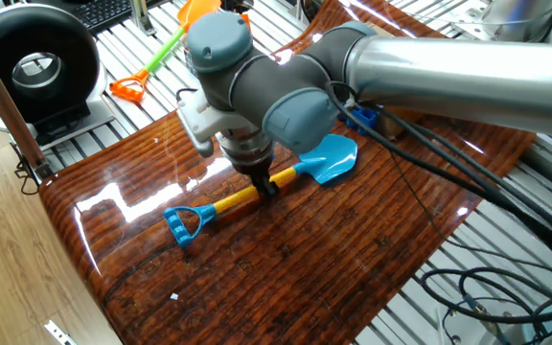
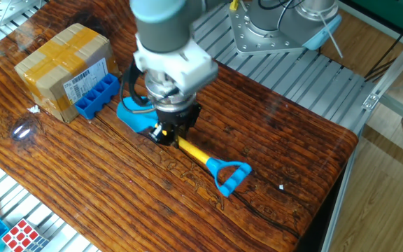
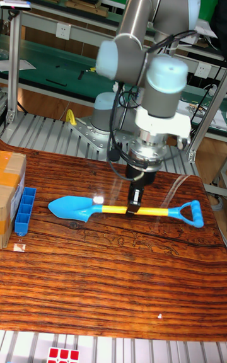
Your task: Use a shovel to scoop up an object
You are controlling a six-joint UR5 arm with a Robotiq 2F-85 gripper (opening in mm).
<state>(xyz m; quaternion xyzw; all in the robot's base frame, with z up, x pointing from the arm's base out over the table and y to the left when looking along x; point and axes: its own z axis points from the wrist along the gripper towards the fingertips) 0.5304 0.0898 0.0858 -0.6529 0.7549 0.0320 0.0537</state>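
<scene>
In the tall fixed view the block (image 3: pixel 24 210) lies on the bench, against the cardboard box (image 3: pixel 11 194). To its right, the shovel (image 3: pixel 120 209) points its blade at it, apart. The hand (image 3: pixel 134 207) pinches the yellow shaft mid-length.

Hardly any writing shows, and none of it can be read. The brown cardboard box (image 2: pixel 60 68), at about ten o'clock on the desk (image 2: pixel 278 140) in the other fixed view, carries a white shipping label (image 2: pixel 85 78) on its side; a barcode and small print show as dark marks, too fine to make out. The same box appears only as a sliver at nine o'clock in the tall fixed view, its label at a steep slant. The shovel (image 3: pixel 120 209), the dark blue block (image 2: pixel 96 95), the arm and the end effector (image 3: pixel 133 210) bear no legible brand, number or sign.
</scene>
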